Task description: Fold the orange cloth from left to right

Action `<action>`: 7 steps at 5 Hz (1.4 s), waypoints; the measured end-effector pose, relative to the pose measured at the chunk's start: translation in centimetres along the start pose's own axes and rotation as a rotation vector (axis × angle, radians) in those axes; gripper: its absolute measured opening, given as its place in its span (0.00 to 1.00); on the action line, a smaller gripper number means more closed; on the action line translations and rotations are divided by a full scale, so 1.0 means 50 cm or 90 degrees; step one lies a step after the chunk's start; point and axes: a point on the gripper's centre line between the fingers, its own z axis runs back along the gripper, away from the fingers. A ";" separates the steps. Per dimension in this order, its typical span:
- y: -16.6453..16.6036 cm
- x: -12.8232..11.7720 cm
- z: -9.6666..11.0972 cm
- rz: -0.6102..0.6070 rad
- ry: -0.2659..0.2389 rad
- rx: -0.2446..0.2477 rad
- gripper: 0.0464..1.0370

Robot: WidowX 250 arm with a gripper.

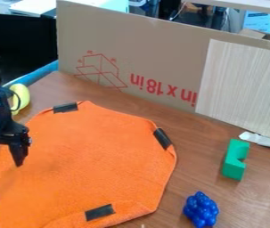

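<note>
Hand (pixel 2 156): released, fingers spread apart, positioned at the left over the orange cloth (pixel 95 156). Cloth lies flat on the brown surface (pixel 220 133), black tape (pixel 99 212) at its edges. Yellow object (pixel 20 97) noted just beside the arm, beyond the cloth. Green block (pixel 235 159) and blue cluster (pixel 200 209) sit right of the cloth, apart from each other.
</note>
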 end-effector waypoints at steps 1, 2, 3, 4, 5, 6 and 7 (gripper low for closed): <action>0.031 -0.008 -0.005 0.042 -0.007 0.008 0.96; 0.041 -0.031 -0.018 0.070 -0.005 0.020 0.96; 0.074 -0.053 -0.024 0.181 -0.007 -0.005 0.96; 0.079 -0.061 -0.037 0.225 -0.005 -0.008 0.96; 0.089 -0.064 -0.052 0.267 -0.001 0.008 0.96; 0.094 -0.072 -0.069 0.307 0.017 0.020 0.91; 0.098 -0.073 -0.072 0.317 0.016 0.029 0.62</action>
